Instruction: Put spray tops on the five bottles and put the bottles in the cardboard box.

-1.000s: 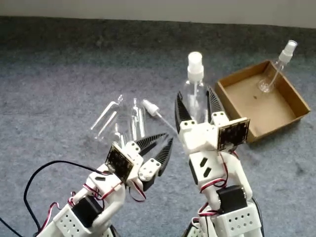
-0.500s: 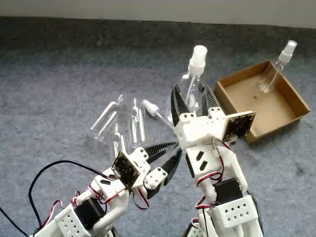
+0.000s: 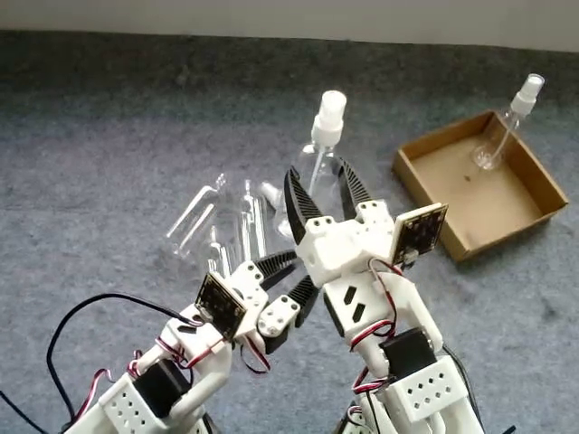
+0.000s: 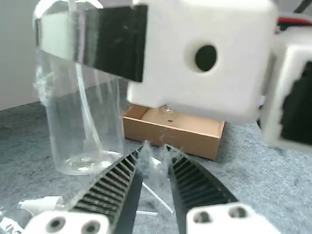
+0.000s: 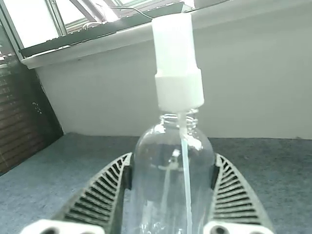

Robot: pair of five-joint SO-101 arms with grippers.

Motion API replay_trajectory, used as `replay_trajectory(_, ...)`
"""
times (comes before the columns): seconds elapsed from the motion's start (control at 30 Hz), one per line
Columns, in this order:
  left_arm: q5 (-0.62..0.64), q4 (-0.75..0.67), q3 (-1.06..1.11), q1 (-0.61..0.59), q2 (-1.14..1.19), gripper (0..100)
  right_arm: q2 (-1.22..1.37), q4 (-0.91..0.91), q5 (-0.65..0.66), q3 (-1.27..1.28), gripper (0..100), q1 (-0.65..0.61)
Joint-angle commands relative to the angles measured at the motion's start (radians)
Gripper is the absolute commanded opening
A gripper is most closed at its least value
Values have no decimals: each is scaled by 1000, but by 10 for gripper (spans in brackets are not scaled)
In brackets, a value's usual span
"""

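A clear bottle (image 3: 317,161) with a white spray top (image 3: 327,116) is held up above mid-table, and my right gripper (image 3: 318,176) is shut on its body. In the right wrist view the fingers press both sides of the bottle (image 5: 165,161), and the spray top (image 5: 176,73) has its collar just above the neck. My left gripper (image 3: 304,268) hovers low beside the right arm, narrowly open and holding nothing. In the left wrist view, the left gripper (image 4: 155,147) points toward that bottle (image 4: 83,122) and the cardboard box (image 4: 170,131). Another capped bottle (image 3: 505,127) leans inside the box (image 3: 470,242).
Three uncapped clear bottles (image 3: 194,217) (image 3: 253,221) (image 3: 215,249) lie together left of the held bottle. A loose spray top (image 3: 276,194) lies between them and the right gripper. Grey carpet surrounds everything; the box sits at the right.
My right gripper has carried the capped bottle to the left, away from the box, tilting it on the way. The left gripper has stayed almost where it was.
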Motion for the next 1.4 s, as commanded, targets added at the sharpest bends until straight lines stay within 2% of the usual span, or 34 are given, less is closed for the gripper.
replay_trajectory(0.0, 0, -23, 13, -88, -8, 5, 4, 12, -8, -65, 138, -15)
replay_trajectory(0.33, 0, -41, 24, -143, -8, 5, 2, 39, -6, -67, 138, -15)
replay_trajectory(0.9, 0, -43, 24, -150, -7, 5, 2, 41, -6, -73, 138, -16)
replay_trajectory(1.1, 0, -44, 24, -257, -7, 5, 2, 41, -6, -73, 138, -16)
replay_trajectory(1.37, 0, -58, 24, -282, -5, 5, 2, 41, -8, -73, 138, -16)
